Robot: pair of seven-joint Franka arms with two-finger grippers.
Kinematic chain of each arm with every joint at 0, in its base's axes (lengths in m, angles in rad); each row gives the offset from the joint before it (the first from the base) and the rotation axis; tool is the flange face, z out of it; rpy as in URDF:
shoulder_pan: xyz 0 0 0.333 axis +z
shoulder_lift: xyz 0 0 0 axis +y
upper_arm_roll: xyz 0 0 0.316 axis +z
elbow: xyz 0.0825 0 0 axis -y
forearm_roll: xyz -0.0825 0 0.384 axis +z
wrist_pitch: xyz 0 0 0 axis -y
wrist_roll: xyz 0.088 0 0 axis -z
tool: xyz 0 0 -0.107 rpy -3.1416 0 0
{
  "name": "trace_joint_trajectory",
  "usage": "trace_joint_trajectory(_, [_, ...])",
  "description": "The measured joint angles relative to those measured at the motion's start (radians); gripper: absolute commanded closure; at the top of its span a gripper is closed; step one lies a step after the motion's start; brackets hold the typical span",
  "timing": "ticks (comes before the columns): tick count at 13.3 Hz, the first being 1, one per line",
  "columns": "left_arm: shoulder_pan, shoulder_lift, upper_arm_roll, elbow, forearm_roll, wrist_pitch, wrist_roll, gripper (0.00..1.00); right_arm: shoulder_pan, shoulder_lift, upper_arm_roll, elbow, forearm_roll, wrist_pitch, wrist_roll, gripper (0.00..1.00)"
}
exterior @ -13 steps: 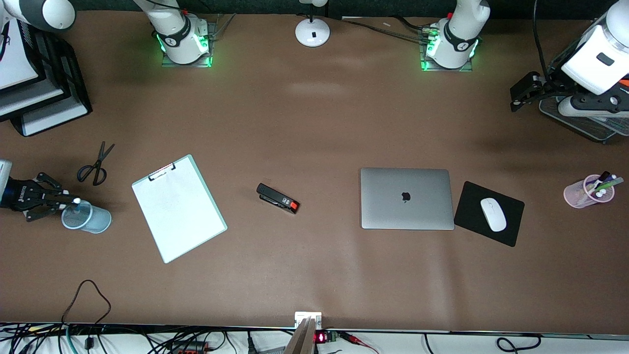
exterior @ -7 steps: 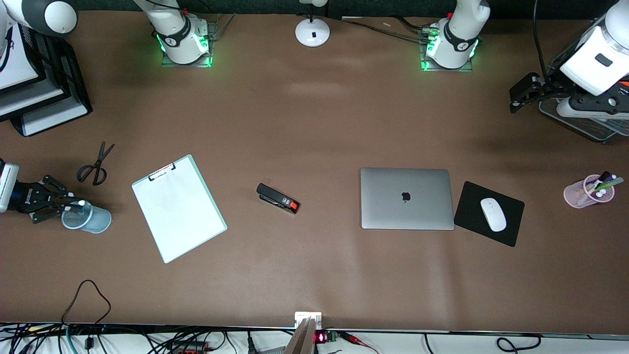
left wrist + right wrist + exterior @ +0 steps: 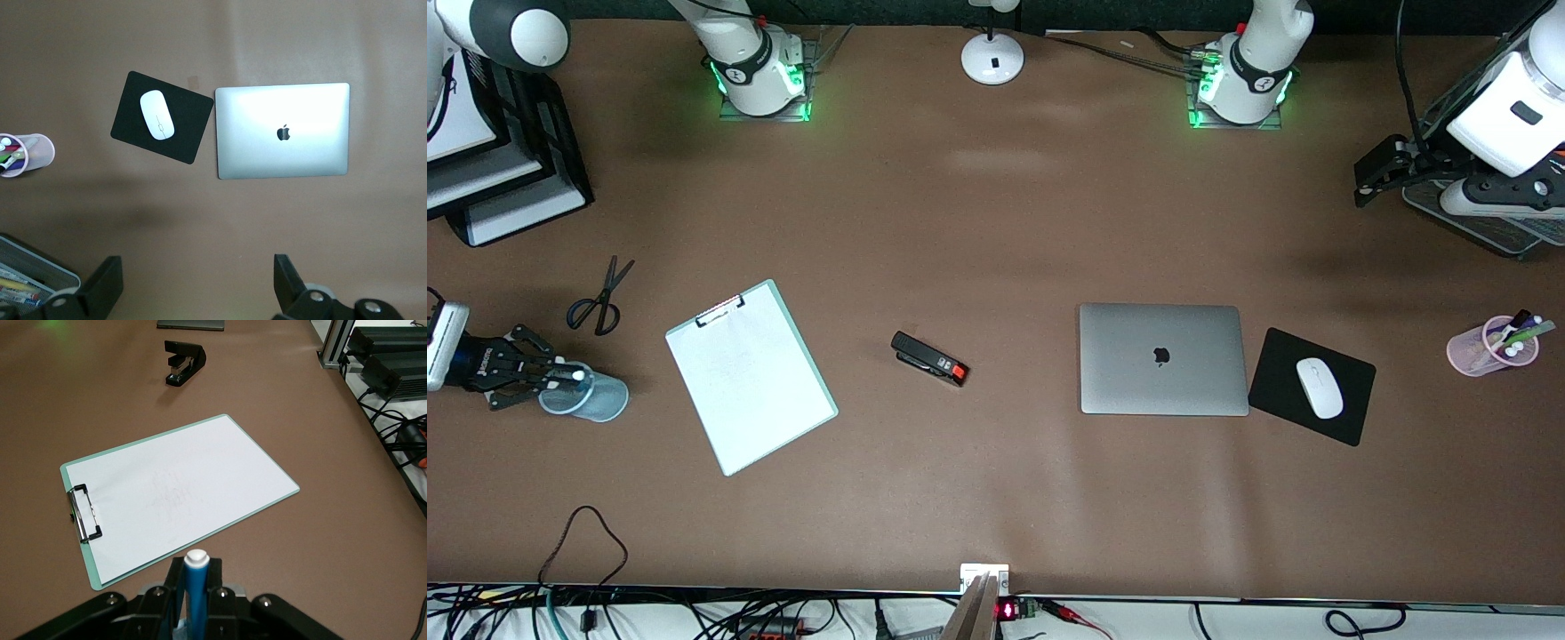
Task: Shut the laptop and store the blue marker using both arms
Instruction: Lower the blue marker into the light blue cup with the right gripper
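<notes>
While the laptop (image 3: 1163, 359) is lying shut on the table, lid down with its dark logo facing up, the right gripper (image 3: 560, 375) is clenching the blue marker (image 3: 197, 590) over the rim of a pale blue cup (image 3: 587, 396) at the right arm's end of the table. The marker's white tip is pointing away from the fingers (image 3: 175, 580), which are pressing against its barrel on both sides. A clipboard (image 3: 751, 376) is lying near the cup, with scissors (image 3: 600, 298) farther from the front camera and a black stapler (image 3: 929, 358) sitting between clipboard and laptop. The left gripper (image 3: 198, 283) is hanging with its jaws spread, grasping nothing, near a wire tray (image 3: 1485, 222) at the left arm's end. A white mouse (image 3: 1319, 388) is resting on a black pad (image 3: 1352, 418) touching the laptop's corner, and a pink pen cup (image 3: 1476, 354) is standing well apart.
</notes>
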Motion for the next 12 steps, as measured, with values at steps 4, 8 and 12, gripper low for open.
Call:
trace_joint_trajectory(4, [0.0, 0.004, 0.0, 0.0, 0.0, 0.001, 0.001, 0.0, -0.007, 0.004, 0.0, 0.0, 0.0, 0.001, 0.0, 0.94])
trace_joint_trajectory(8, [0.0, 0.004, 0.001, 0.0, 0.0, 0.001, 0.001, 0.0, -0.028, 0.011, -0.002, 0.0, 0.0, 0.002, 0.0, 0.94])
trace_joint_trajectory(12, [0.0, 0.004, 0.001, 0.0, 0.0, 0.001, 0.001, 0.0, -0.036, 0.026, -0.002, 0.0, 0.004, 0.002, 0.0, 0.94])
